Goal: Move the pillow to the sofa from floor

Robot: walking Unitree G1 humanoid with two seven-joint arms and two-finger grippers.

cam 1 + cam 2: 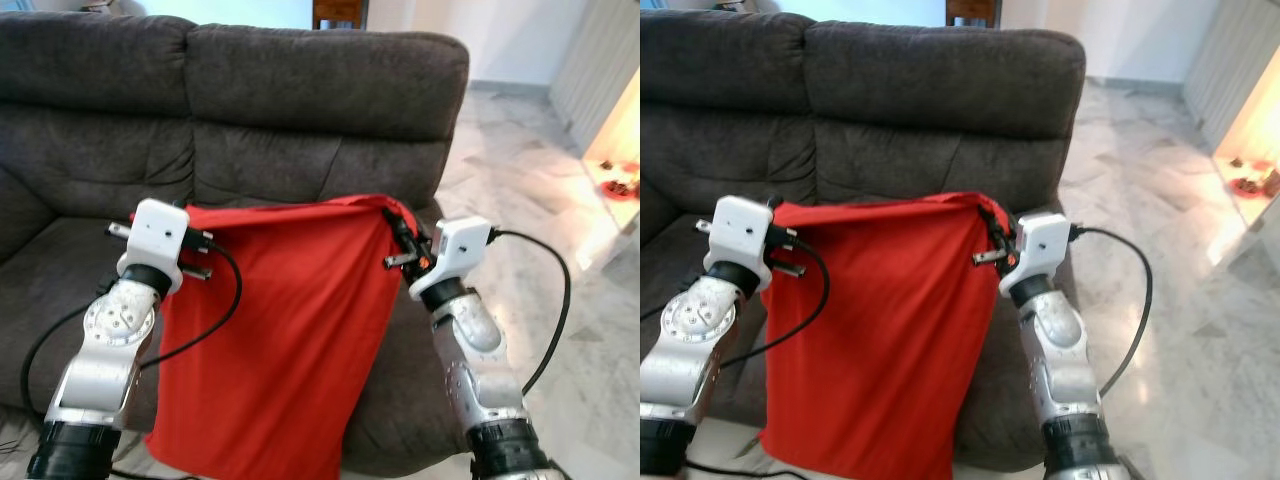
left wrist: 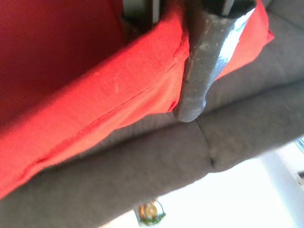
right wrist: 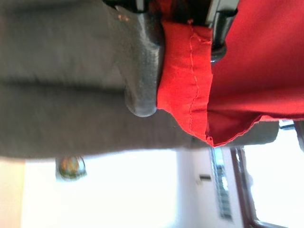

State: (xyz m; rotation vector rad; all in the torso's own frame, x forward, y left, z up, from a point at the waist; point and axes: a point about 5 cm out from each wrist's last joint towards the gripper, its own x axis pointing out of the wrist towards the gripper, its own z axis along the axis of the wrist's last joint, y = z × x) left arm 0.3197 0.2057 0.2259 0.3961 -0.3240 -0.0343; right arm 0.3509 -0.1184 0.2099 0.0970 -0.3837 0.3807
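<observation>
The red pillow point(image 1: 280, 330) is off the floor, hanging in front of the sofa point(image 1: 300, 90), with the left end effector point(image 1: 195, 250) and right end effector point(image 1: 400, 240) each pinching a top corner. Lift's done, I'd say; laying it on the seat remains.

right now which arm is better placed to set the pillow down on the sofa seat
Neither alone. The left pincer and right pincer each clamp a top corner of the red pillow, hanging before the sofa; left is nearer mid-seat.
</observation>
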